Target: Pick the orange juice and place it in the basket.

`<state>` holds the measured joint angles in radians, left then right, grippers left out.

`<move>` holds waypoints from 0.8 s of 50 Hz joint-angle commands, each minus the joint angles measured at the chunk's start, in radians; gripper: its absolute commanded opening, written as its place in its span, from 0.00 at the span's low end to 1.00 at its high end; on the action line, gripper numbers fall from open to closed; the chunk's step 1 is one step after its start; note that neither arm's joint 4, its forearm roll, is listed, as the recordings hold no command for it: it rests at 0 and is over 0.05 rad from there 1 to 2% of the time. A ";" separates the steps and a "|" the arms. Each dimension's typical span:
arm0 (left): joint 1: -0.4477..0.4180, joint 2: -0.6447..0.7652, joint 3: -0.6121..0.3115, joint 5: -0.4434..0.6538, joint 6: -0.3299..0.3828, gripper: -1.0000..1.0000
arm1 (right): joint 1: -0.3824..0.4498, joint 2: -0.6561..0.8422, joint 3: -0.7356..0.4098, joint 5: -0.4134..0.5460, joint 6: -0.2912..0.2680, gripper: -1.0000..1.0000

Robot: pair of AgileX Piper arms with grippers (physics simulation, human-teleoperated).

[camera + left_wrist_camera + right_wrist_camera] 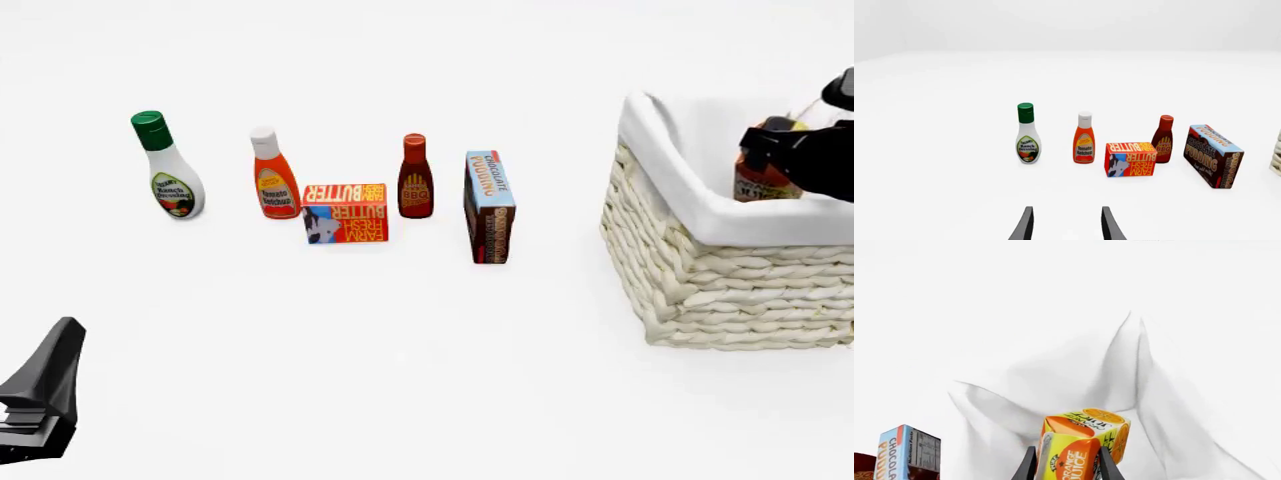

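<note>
Bottles and boxes stood left of the basket (694,290); the front and right wrist views showed the right gripper (1066,467) squeezing the orange juice (1081,445); the left gripper (1066,225) was spread, holding nothing.

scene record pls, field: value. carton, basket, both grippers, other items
orange juice: inside the basket, between right gripper fingers
basket: table's right side, white liner
right gripper: shut on the carton, over the basket
left gripper: open, holding nothing, near left
other items: ranch dressing, tomato ketchup, butter box, BBQ bottle, chocolate pudding box, in a row
</note>
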<state>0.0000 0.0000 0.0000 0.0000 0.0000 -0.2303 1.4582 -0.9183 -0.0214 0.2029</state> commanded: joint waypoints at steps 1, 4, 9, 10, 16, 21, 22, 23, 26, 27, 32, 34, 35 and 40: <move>0.000 0.000 0.000 0.000 0.000 1.00 | 0.002 0.023 -0.004 -0.020 0.024 0.00; 0.000 0.000 0.000 0.000 0.000 1.00 | 0.000 0.027 -0.001 -0.027 0.027 0.00; 0.000 0.000 0.000 0.000 0.000 1.00 | 0.000 0.018 0.003 -0.036 0.030 0.00; 0.000 0.000 0.000 0.000 0.000 1.00 | -0.003 0.009 0.003 -0.035 0.032 1.00; 0.000 0.000 0.000 0.000 0.000 1.00 | -0.001 -0.011 0.004 -0.032 0.038 1.00; 0.000 0.000 0.000 0.000 0.000 1.00 | 0.001 -0.026 0.014 -0.035 0.043 1.00; 0.000 0.000 0.000 0.000 0.000 1.00 | 0.001 -0.026 0.014 -0.035 0.041 1.00; 0.000 0.000 0.000 0.000 0.000 1.00 | 0.004 -0.030 0.017 -0.037 0.045 1.00; 0.000 0.000 0.000 0.000 0.000 1.00 | 0.006 -0.040 0.022 -0.037 0.046 1.00; 0.000 0.000 0.000 0.000 0.000 1.00 | 0.006 -0.043 0.023 -0.036 0.047 1.00; 0.000 0.000 0.000 0.000 0.000 1.00 | 0.007 -0.069 0.026 -0.024 0.046 1.00; 0.000 0.000 0.000 0.000 0.000 1.00 | 0.006 -0.080 0.030 -0.022 0.046 1.00; 0.000 0.000 0.000 0.000 0.000 1.00 | 0.008 -0.084 0.032 -0.020 0.047 1.00; 0.000 0.000 0.000 0.000 0.000 1.00 | 0.006 -0.112 0.040 -0.006 0.044 1.00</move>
<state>0.0000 0.0000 0.0000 0.0000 0.0000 -0.2252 1.3908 -0.8916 -0.0431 0.2454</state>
